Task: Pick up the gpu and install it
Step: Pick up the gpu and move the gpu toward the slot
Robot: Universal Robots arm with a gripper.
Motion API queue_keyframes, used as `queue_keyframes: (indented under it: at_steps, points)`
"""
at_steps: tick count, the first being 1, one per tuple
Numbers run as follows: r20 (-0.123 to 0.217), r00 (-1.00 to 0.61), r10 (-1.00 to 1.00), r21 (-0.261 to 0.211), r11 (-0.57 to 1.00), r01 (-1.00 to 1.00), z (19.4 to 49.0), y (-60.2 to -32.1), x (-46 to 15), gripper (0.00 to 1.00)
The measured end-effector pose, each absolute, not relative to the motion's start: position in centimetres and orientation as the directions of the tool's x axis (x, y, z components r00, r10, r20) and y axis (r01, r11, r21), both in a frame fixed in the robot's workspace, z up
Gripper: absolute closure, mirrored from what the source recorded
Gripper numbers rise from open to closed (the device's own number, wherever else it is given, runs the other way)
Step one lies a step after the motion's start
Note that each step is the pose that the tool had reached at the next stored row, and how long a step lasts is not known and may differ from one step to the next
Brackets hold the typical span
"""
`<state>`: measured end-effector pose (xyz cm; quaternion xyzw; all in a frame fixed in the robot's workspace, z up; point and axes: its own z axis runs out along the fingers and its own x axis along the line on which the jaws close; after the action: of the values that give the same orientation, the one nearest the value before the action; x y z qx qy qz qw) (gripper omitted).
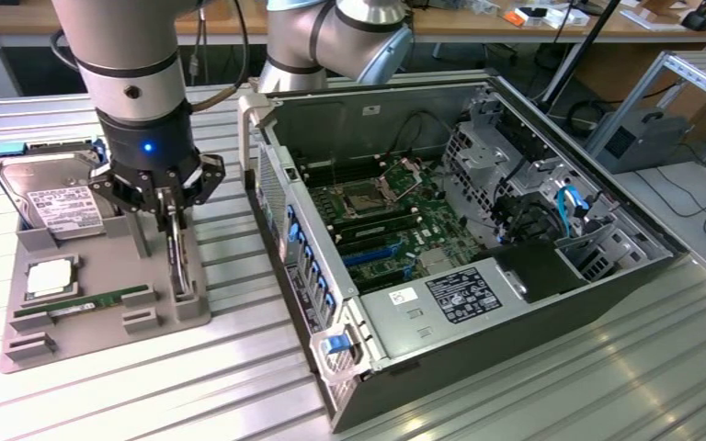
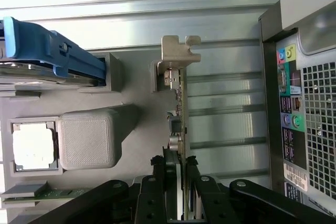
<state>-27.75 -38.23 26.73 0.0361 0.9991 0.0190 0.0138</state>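
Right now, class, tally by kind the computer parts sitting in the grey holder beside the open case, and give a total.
hard drive: 1
processor chip: 1
memory stick: 1
gpu: 1
Total: 4

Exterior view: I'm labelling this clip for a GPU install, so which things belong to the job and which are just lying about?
Job: gpu, upright in the grey holder; gripper at it; open computer case.
Lying about: hard drive; memory stick; square chip.
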Motion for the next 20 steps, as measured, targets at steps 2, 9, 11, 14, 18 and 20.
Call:
queue_keyframes:
  at_steps: [2, 9, 11, 14, 18, 20]
  points:
    - [-0.026, -0.997, 0.073, 0.039, 0.997, 0.072, 26.9, -38.2, -27.7, 0.73]
    - [-0.026, -0.997, 0.073, 0.039, 0.997, 0.072, 27.3, -38.2, -27.7, 0.73]
    - [-0.026, -0.997, 0.073, 0.039, 0.997, 0.072, 27.5, -38.2, -27.7, 0.73]
    - [-0.026, -0.997, 0.073, 0.039, 0.997, 0.072, 27.7, -38.2, -27.7, 0.73]
    - [-0.026, -0.997, 0.073, 0.039, 0.997, 0.072, 28.0, -38.2, -27.7, 0.73]
    - [-0.026, -0.997, 0.073, 0.039, 0.997, 0.072, 28.1, -38.2, -27.7, 0.73]
